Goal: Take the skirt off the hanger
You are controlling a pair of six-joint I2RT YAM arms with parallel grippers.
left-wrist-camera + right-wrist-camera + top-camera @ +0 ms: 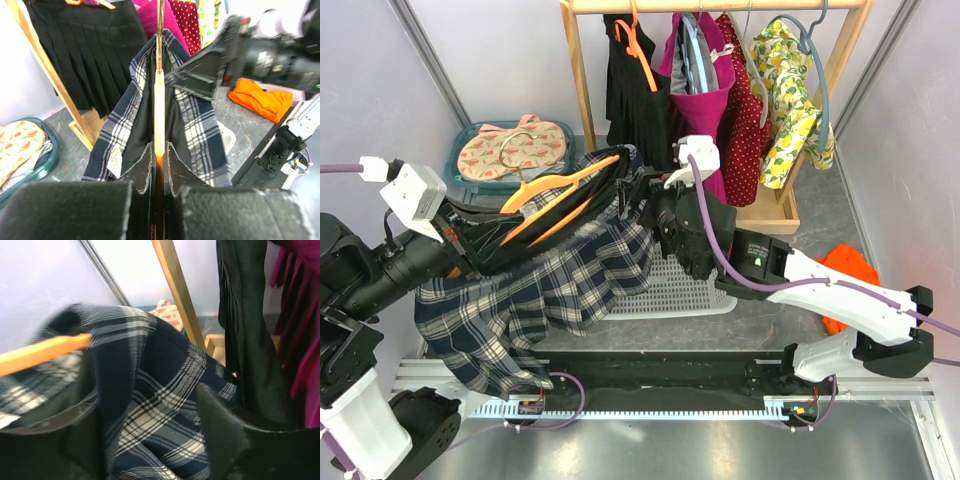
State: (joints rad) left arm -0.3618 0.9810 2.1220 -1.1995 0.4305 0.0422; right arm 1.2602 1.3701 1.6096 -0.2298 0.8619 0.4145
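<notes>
A: Entry, left to right. Far left?
B: A teal bin (453,160) sits at the back corner with patterned cloth (510,150) in it.

A: Left arm?
B: The left gripper (159,200) has its jaws drawn narrow on the orange hanger (565,182). The wrist view shows the hanger edge-on, with a finger (75,210) close against each side. From above, the hanger lies tilted and nearly flat.

A: Where is the skirt?
B: The plaid skirt (510,310) is still on the hanger. Its waistband wraps round the hanger, and the rest drapes down toward the near rail beside the left arm's base.

A: Centre?
B: A white slotted tray (690,290) lies partly under the skirt's right side. Behind it stands a wooden rack (582,90). On it hang a black pleated garment (630,95), a magenta one (705,105), a red dotted one (745,130) and a lemon print (785,100).

A: Right arm?
B: The right gripper (147,410) is at the right end of the waistband. Its jaws stand apart with a thick fold of plaid filling the gap. They are not yet pinching the fold.

A: Far right?
B: An orange cloth (850,265) lies crumpled just beyond the right forearm.
</notes>
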